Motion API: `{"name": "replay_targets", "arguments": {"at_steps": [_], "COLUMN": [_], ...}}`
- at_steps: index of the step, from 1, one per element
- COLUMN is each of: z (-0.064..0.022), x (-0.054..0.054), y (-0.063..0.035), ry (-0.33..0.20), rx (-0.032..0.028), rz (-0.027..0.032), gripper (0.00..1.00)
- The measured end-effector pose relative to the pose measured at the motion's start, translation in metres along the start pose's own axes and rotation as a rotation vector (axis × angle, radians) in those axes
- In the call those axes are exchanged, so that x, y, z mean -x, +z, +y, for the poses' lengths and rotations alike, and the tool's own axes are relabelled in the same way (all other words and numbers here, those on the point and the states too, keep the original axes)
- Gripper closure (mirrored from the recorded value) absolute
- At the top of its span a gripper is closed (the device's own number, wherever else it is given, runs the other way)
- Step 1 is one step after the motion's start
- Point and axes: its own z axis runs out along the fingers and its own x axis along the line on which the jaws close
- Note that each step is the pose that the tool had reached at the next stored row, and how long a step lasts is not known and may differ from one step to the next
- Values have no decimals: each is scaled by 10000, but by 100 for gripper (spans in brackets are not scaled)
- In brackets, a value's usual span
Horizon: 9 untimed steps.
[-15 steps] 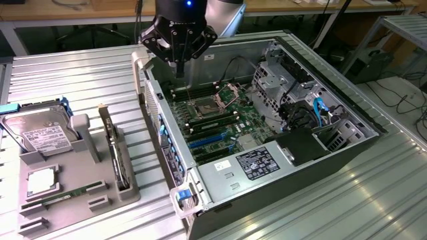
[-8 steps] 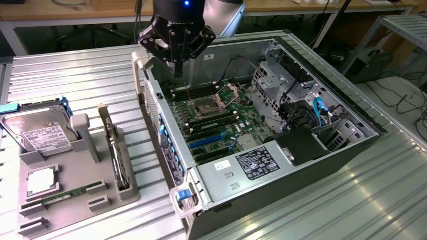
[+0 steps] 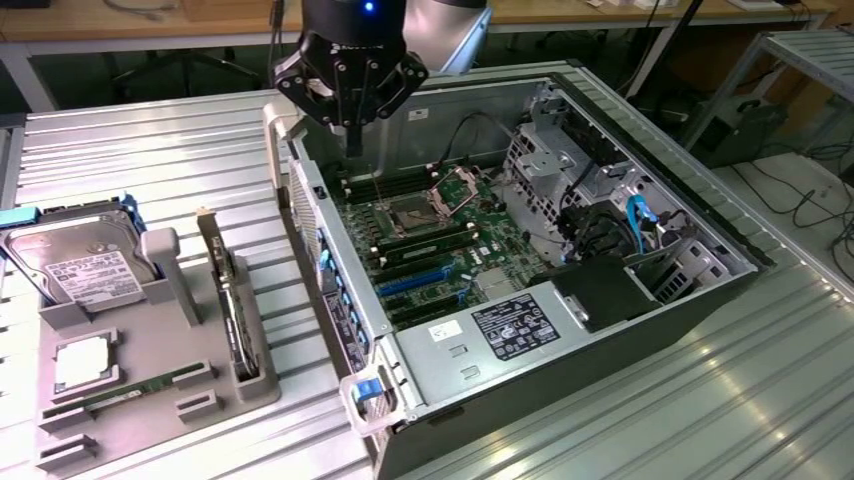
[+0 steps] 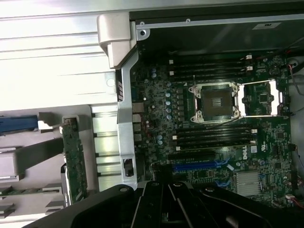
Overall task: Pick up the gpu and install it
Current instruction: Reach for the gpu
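So the whole setup sits on a ribbed silver metal table point(image 3: 160, 150), with wooden workbenches point(image 3: 561, 12) along the back of the room and loose black cables point(image 3: 807, 205) on the floor off at the exterior view's right. The exterior view takes in the big open dark grey computer case point(image 3: 694, 300) lying on its side, with its blue cables point(image 3: 638, 222) and a labelled silver power supply point(image 3: 514, 328). The wrist view looks straight down on the green motherboard point(image 4: 223, 142), where you can make out the open silver CPU socket point(image 4: 214, 100) and a blue expansion slot point(image 4: 199, 166). Left of the case in the exterior view there's a grey plastic parts tray point(image 3: 167, 345). It holds a silver boxy hard drive point(image 3: 83, 268), a narrow green RAM stick point(image 3: 127, 392) and the gpu point(image 3: 235, 300), the thin flat green card standing on edge in its slot. The black robot gripper point(image 3: 354, 140) hangs over the case's back corner, fingers pinched together on nothing, well apart from the gpu
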Motion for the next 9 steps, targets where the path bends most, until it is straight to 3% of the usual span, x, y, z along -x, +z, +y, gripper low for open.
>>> {"name": "replay_targets", "arguments": {"at_steps": [9], "z": [-3], "x": [-33], "y": [-1], "ry": [0], "rx": [0], "rz": [0], "gripper": [89]}}
